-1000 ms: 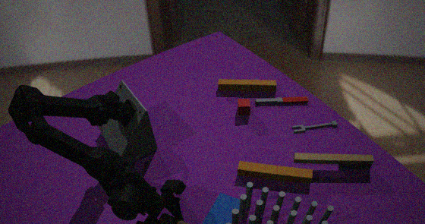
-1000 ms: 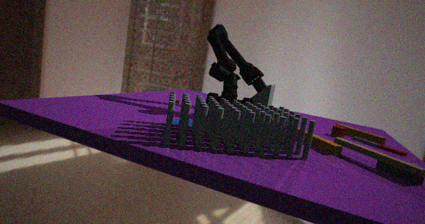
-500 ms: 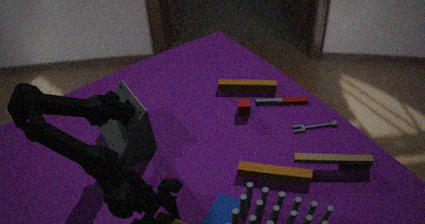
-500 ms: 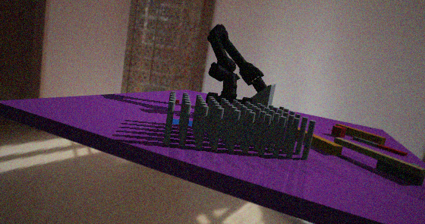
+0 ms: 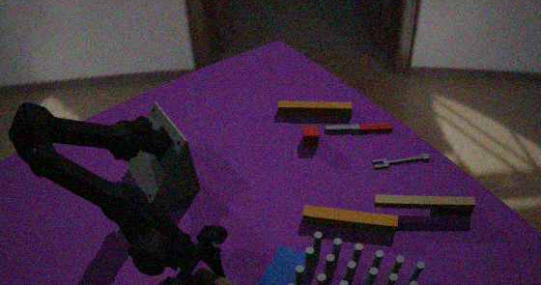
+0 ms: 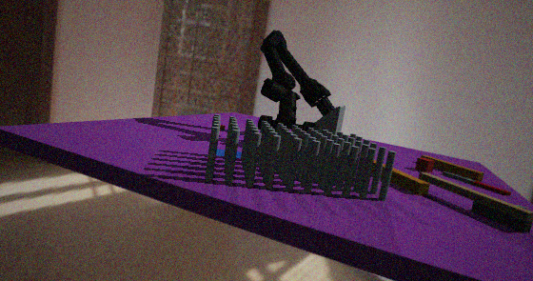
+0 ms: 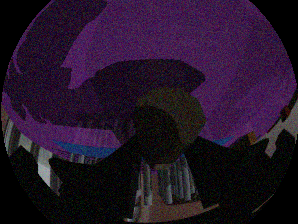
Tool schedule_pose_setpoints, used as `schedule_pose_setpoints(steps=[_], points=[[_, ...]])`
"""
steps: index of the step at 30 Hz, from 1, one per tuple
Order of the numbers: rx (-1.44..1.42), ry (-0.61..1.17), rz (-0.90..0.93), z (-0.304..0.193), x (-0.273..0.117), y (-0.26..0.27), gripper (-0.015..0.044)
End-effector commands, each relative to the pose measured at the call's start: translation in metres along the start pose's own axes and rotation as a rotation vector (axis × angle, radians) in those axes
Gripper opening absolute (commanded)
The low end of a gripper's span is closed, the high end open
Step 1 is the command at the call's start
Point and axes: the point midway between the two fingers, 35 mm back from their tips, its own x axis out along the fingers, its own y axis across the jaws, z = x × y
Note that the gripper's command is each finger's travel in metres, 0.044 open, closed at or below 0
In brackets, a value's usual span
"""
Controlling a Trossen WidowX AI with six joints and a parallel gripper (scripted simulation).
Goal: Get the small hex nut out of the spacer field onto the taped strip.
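Low in the wrist view, between the dark fingers of the gripper (image 5: 205, 265) (image 7: 160, 150), a rounded, dull brownish object (image 7: 190, 112) is gripped; which tool it belongs to, I cannot tell. Its dim outline hides how it is seated, so a slightly turned grip could send the far end astray. Just beyond lies the blue strip (image 5: 282, 265) (image 6: 228, 153) (image 7: 87, 149), presumably the taped goal. Past it stand the spacers (image 5: 351, 266) (image 6: 292, 147) (image 7: 175, 182), tall, slim and closely ranked; a sideways sweep or a low wrist would probably topple one into its neighbours. The hex nut cannot be made out anywhere, likely screened by those posts, and a blind drag might wedge it against a post's foot.
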Motion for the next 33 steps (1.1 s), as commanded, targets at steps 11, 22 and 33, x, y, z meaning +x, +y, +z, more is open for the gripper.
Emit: schedule_pose_setpoints(steps=[11,22,33], points=[[-0.005,0.003,-0.003,0.007,-0.005,-0.001,0.0000],[-0.005,0.003,-0.004,0.013,-0.009,-0.001,0.0000],[-0.005,0.003,-0.004,0.019,-0.013,-0.001,0.0000]])
